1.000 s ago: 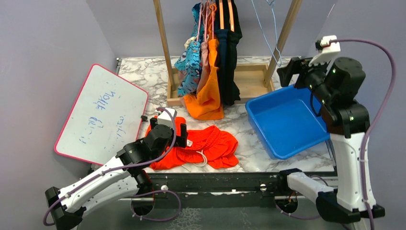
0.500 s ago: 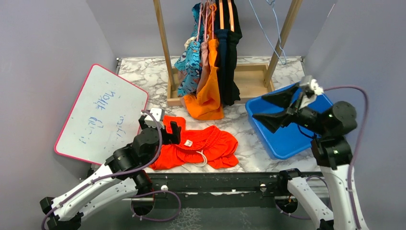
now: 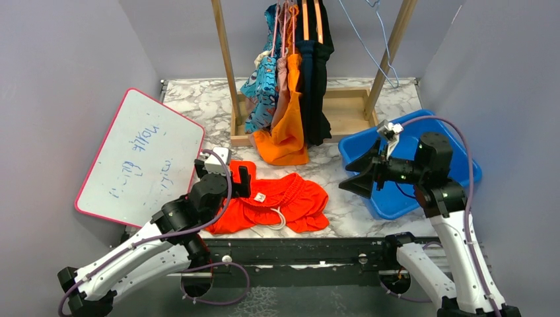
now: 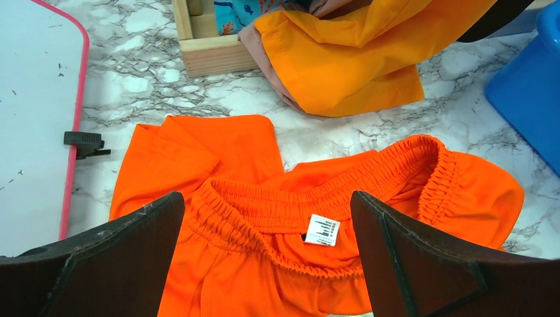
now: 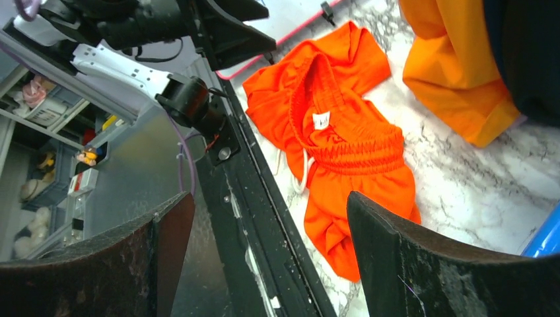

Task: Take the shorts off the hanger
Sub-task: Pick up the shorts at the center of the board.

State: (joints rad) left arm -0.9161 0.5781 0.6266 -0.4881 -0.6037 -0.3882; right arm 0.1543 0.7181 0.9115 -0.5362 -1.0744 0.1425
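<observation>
The left gripper [image 3: 222,175] hangs low with its jaws wide apart and nothing between them. Directly under and just ahead of them the red-orange shorts [image 3: 290,198] lie crumpled on the marble table [image 3: 198,99], free of any hanger. In the left wrist view the ruched elastic waistband and its small white label sit between the two dark, wedge-shaped fingers [image 4: 99,257], and one smooth leg panel spreads toward the left finger. Farther ahead of these jaws the soft hem of the orange shorts [image 3: 285,132] droops onto the table from the wooden rack [image 3: 224,59]. Beside it hang the navy shorts [image 3: 315,79], the pink shorts [image 3: 282,79] and the blue print shorts [image 3: 261,92].

The right gripper [image 3: 350,176] also has its jaws spread, empty, and points left from over the near left rim of the blue plastic bin [image 3: 396,201]. The red-orange shorts [image 5: 343,152] lie well ahead of it, framed between its fingers in the right wrist view.

A pink-edged whiteboard [image 3: 139,158] lies left of the left jaws.
</observation>
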